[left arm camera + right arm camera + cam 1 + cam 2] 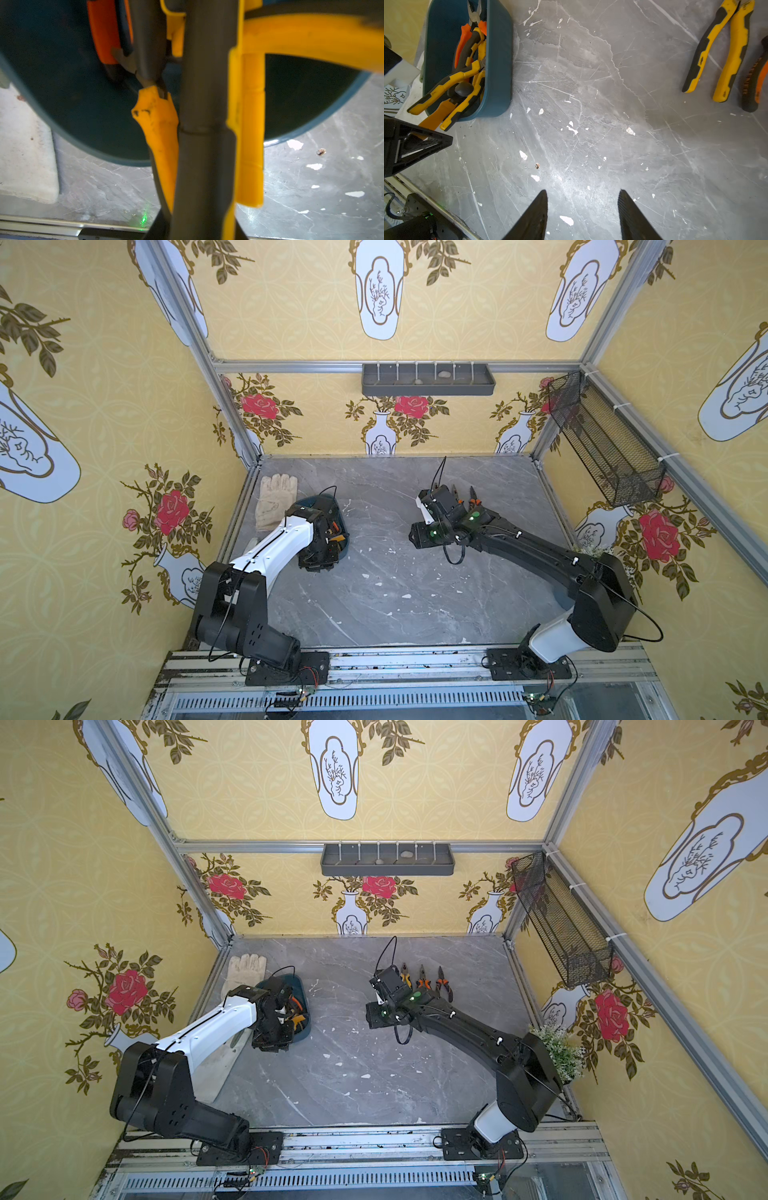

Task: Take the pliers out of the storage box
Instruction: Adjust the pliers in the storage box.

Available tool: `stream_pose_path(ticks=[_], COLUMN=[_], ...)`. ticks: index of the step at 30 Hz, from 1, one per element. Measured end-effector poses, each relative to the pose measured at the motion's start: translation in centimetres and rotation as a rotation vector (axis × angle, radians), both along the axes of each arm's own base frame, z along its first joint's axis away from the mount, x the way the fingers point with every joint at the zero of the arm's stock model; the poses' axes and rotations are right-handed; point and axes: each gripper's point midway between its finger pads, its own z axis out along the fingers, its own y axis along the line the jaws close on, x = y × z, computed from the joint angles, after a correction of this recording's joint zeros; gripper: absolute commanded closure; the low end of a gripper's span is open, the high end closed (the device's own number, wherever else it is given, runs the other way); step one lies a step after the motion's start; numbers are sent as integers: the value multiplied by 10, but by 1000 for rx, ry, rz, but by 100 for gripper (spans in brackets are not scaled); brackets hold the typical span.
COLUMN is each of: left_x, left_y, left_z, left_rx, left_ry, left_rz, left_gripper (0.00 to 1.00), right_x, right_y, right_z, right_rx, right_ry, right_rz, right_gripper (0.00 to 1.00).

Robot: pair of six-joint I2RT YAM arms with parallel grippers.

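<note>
Just outside the teal storage box [302, 990], left of centre in a top view, the left gripper [200, 83] is seen at the jutting handles of the heaped pliers [467, 68]. Its black fingers [160, 135] are pressed against either side of one grey-and-yellow handle [205, 149], which is judged to be a clamp on a single leg of one pair. Three pliers [423, 978] are already laid out in a row at upper centre, just beyond the right gripper [582, 216], which is held open and empty over the bare marble tabletop [591, 124]. Trouble is to be expected from the tangle: crossed handles could be dragged up together, the light box could be tipped or slid, and a pair held by one leg could be swung open and dropped.
</note>
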Motion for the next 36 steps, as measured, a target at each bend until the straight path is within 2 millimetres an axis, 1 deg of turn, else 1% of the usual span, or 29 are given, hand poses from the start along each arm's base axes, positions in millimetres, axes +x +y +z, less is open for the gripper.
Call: stream_pose_path(ticks=[2,3,5,8,10,13,16,18,20,23,25,28,30,33,36], left_x=[0,1,7,13,15,10,-3,-12,-19,-24,-27,-35,-38,-37,-23], left_y=[1,2,4,6,7,7,2,-2,-3,3,6,12,13,13,8], left_z=[1,2,10,26,31,26,12,8,13,31,39,42,43,45,57], left_rx=[5,12,21,19,19,6,-34,-67,-95,-117,-122,-105,-102,-105,-140], left_ry=[-1,-8,-47,-116,-138,-139,-106,-110,-137,-215,-245,-241,-238,-247,-302], left_rz=[0,3,18,44,59,99,146,181,214,269,288,308,313,318,324], left_gripper=[62,57,55,56,60,65,65,65,65,64,64,64,63,59,57], right_x=[0,0,0,-2,-2,-2,-2,-3,-4,-4,-3,-2,0,1,1], right_y=[0,0,0,-2,-3,-3,-6,-8,-10,-11,-13,-15,-13,-10,-6], right_z=[0,0,-1,-3,-3,-3,-5,-9,-13,-15,-17,-19,-17,-18,-16], right_rx=[0,0,-1,-5,-5,1,4,-3,-9,-5,-6,-5,9,16,30], right_ry=[1,1,1,4,4,-2,-6,1,6,3,6,9,4,10,18], right_rz=[0,0,1,1,0,0,-6,-8,-10,-13,-18,-23,-21,-16,-8], right_gripper=[45,45,45,45,45,45,45,45,45,45,45,45,45,45,47])
